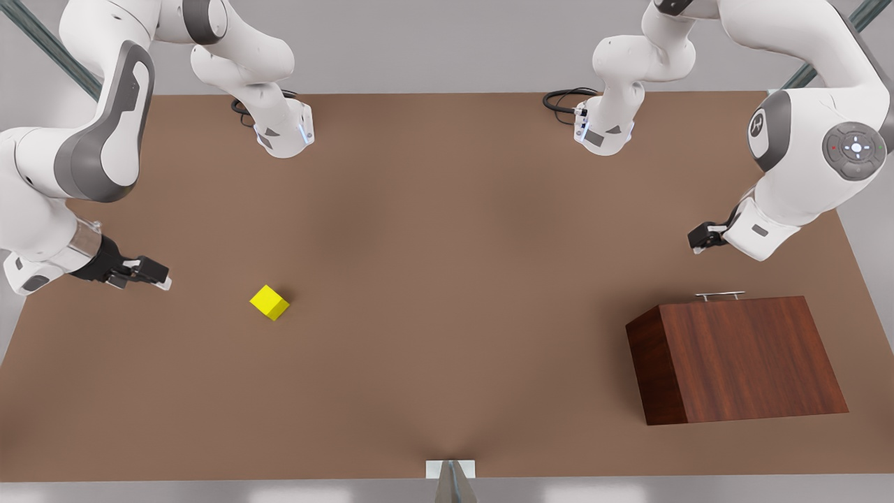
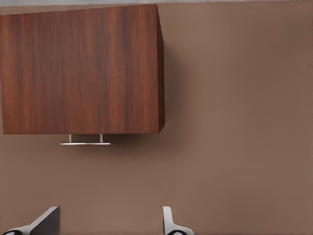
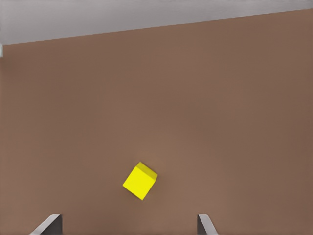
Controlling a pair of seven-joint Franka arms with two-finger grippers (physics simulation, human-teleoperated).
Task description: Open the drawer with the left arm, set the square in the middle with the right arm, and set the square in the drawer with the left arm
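The dark wooden box (image 1: 740, 360) (image 2: 80, 68) stands at the front view's right, its drawer pushed in flush so that just the silver bar handle (image 1: 720, 296) (image 2: 85, 142) sticks out. My left gripper (image 1: 700, 241) (image 2: 107, 226) hovers open a short way from the handle, touching nothing. On the bare tabletop at the front view's left lies the yellow square (image 1: 269, 302) (image 3: 140, 181). My right gripper (image 1: 155, 274) (image 3: 127, 227) is open, a little to the left of the square in the front view, and apart from it.
Both arm bases (image 1: 285, 133) (image 1: 604, 133) stand at the table's far edge with black cables beside them. A small grey mount (image 1: 450, 475) sits at the middle of the near edge. Bare brown tabletop (image 1: 447, 279) lies between the square and the box.
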